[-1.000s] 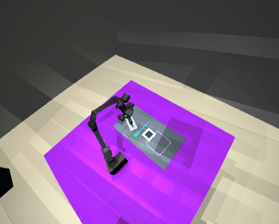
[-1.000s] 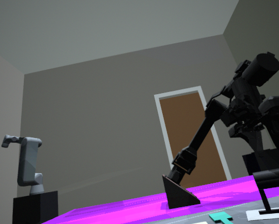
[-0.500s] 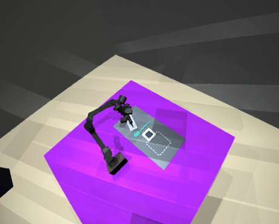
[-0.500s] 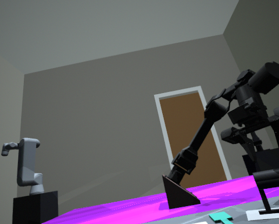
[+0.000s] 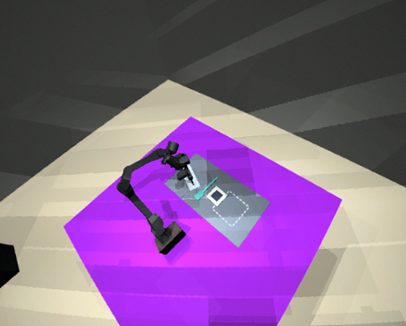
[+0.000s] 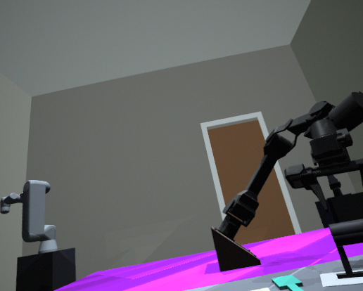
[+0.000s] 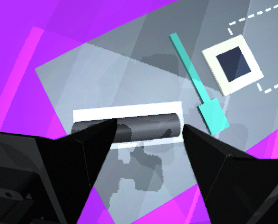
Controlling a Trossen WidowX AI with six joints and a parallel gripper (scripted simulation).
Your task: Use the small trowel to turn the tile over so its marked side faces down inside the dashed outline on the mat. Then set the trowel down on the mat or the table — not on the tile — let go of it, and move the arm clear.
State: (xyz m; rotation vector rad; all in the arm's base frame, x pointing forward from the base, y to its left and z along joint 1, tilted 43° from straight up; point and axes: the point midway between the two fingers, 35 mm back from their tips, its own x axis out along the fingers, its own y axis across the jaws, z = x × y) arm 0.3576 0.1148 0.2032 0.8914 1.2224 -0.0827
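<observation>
The trowel [image 5: 193, 185] [image 6: 328, 279] [image 7: 130, 111] has a white blade flat on the mat and a dark handle [image 6: 352, 232] [image 7: 155, 131] raised on a thin post. My gripper [image 7: 149, 125] is open and empty above it. In the wrist view the handle runs lengthwise from one finger towards the other, not across the gap. The tile [image 5: 217, 195] [image 7: 234, 64] lies flat, its dark square showing inside a white border. It covers part of one side of the dashed outline [image 5: 232, 225] [image 7: 231, 28]; most of it lies outside. Only the tile's edge shows in the exterior view.
A teal paddle-shaped piece [image 5: 199, 195] [image 6: 286, 282] [image 7: 214, 116] lies flat on the grey mat [image 5: 239, 238] between trowel and tile. The mat lies on the purple table top [image 5: 290, 219]. A grey robot arm [image 6: 34, 211] stands on a dark block in the background.
</observation>
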